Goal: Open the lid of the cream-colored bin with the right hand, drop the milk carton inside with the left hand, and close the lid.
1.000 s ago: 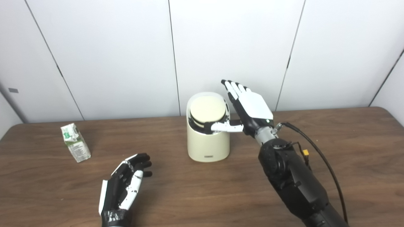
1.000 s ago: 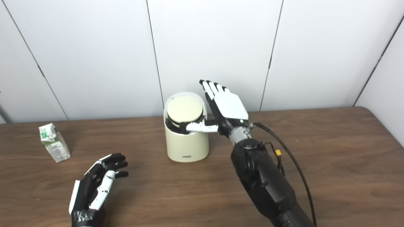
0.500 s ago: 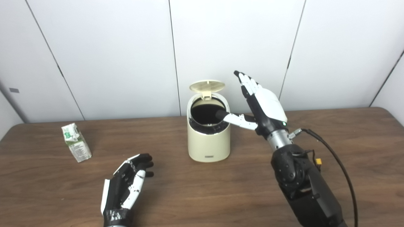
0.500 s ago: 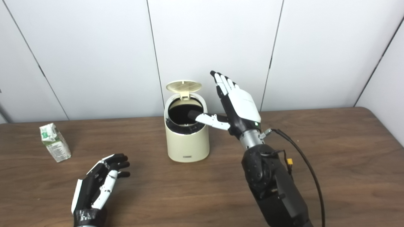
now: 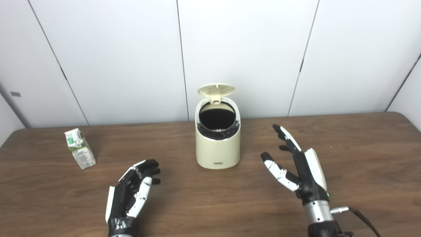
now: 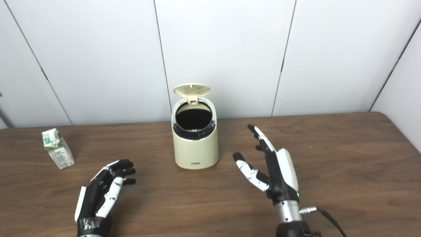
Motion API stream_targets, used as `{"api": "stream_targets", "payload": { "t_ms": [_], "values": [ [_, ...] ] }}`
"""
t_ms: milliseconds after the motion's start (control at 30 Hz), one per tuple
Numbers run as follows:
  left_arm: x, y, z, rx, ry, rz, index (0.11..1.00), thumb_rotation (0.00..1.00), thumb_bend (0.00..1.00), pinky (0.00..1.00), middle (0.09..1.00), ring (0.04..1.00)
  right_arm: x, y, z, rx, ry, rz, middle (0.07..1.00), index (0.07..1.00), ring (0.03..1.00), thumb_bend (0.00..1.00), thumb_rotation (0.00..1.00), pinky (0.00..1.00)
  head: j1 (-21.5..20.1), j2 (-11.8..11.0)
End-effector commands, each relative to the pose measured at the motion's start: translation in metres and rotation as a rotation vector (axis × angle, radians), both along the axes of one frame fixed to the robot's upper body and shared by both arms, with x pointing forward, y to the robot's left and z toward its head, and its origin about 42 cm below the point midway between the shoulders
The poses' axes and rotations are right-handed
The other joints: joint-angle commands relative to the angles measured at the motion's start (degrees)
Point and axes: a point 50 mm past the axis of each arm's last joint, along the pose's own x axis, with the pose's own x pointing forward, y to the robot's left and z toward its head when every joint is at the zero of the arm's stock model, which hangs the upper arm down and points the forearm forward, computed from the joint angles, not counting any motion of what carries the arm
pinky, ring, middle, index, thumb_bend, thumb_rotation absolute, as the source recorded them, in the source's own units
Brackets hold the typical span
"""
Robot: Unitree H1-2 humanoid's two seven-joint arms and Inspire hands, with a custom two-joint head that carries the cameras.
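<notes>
The cream-colored bin (image 5: 217,149) stands at the table's middle back with its round lid (image 5: 216,89) flipped up behind a dark opening. A small green-and-white milk carton (image 5: 80,149) stands upright at the far left of the table. My left hand (image 5: 133,192) hovers open near the front edge, to the right of the carton and well apart from it. To the right of the bin and nearer the front edge, my right hand (image 5: 301,168) is open with its fingers spread, holding nothing.
The brown wooden table (image 5: 361,158) runs wide to the right. White wall panels (image 5: 246,49) rise right behind the bin. A black cable (image 5: 361,217) trails from my right wrist at the bottom edge.
The lid sprang from shut to upright. My right hand then drew back from the bin's rim, toward the front edge. My left hand and the carton stayed put.
</notes>
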Motion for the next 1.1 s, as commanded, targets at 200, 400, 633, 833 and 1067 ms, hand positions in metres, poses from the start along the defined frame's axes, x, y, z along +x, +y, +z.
{"api": "stream_targets", "payload": {
  "t_ms": [200, 400, 633, 833, 1067],
  "values": [
    [0.006, 0.001, 0.014, -0.009, -0.074, -0.007, 0.708, 0.39, 0.32, 0.60, 0.721, 0.703, -0.014, -0.004, 0.002, 0.028, -0.106, -0.071, 0.639, 0.686, 0.574, 0.26, 0.29, 0.41, -0.07, -0.70],
    [0.007, 0.005, 0.014, -0.007, -0.103, 0.059, 0.687, 0.35, 0.31, 0.57, 0.696, 0.674, -0.012, -0.008, -0.012, 0.029, -0.101, -0.089, 0.683, 0.676, 0.642, 0.27, 0.29, 0.51, 0.17, -1.66],
    [0.002, 0.043, 0.018, -0.003, -0.167, 0.256, 0.520, 0.18, 0.41, 0.47, 0.531, 0.515, -0.008, -0.019, -0.017, 0.025, -0.091, -0.081, 0.681, 0.686, 0.631, 0.25, 0.34, 0.49, 3.40, -2.40],
    [-0.019, 0.086, 0.019, 0.044, -0.133, 0.404, 0.491, 0.07, 0.50, 0.44, 0.539, 0.512, -0.006, -0.033, -0.022, 0.009, -0.097, -0.068, 0.667, 0.677, 0.613, 0.25, 0.24, 0.47, 7.08, -2.83],
    [-0.034, 0.127, 0.024, 0.174, -0.045, 0.429, 0.665, 0.21, 0.69, 0.52, 0.661, 0.620, -0.004, -0.053, -0.025, 0.000, -0.086, -0.057, 0.676, 0.677, 0.631, 0.23, 0.26, 0.50, 12.93, -2.96]
  ]
}}
